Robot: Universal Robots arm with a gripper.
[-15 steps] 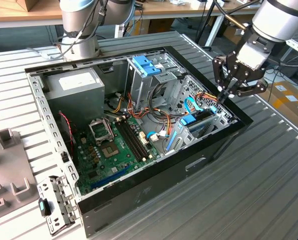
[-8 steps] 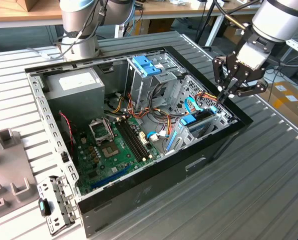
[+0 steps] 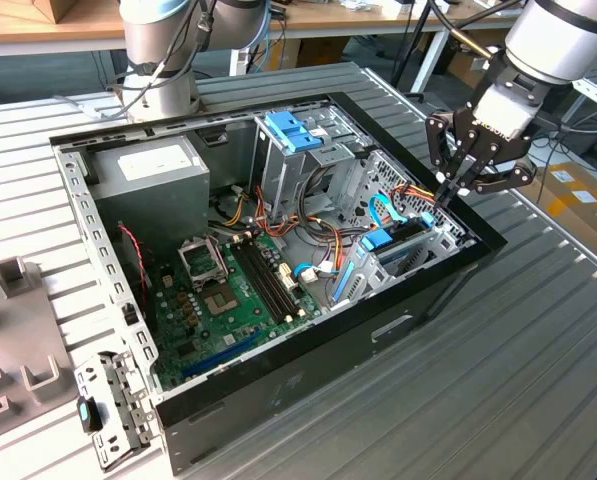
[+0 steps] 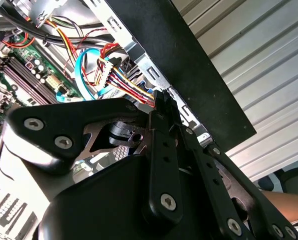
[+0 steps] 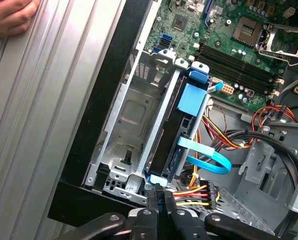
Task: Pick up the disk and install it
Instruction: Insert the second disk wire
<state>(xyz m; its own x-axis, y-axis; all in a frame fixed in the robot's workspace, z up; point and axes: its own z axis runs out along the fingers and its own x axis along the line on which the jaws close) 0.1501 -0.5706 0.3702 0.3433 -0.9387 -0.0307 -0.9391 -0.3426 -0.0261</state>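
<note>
My gripper (image 3: 446,188) hangs over the edge of the open computer case (image 3: 278,390) on the exterior view's right, fingers nearly closed, apparently on something thin. In both wrist views the fingertips (image 5: 157,196) (image 4: 161,98) stand just above the end of the silver drive cage (image 5: 129,115), beside a bundle of coloured power wires (image 5: 198,194). A dark flat slab, apparently the disk (image 5: 168,145), stands on edge in the cage's slot under a light-blue bracket (image 5: 191,102); its label is hidden.
A blue flat cable (image 5: 208,162) loops next to the cage. The motherboard (image 3: 228,300) and grey power supply (image 3: 153,165) fill the case. A person's hand (image 5: 9,17) rests on the slatted table. A loose metal bracket (image 3: 113,410) lies by the case's corner.
</note>
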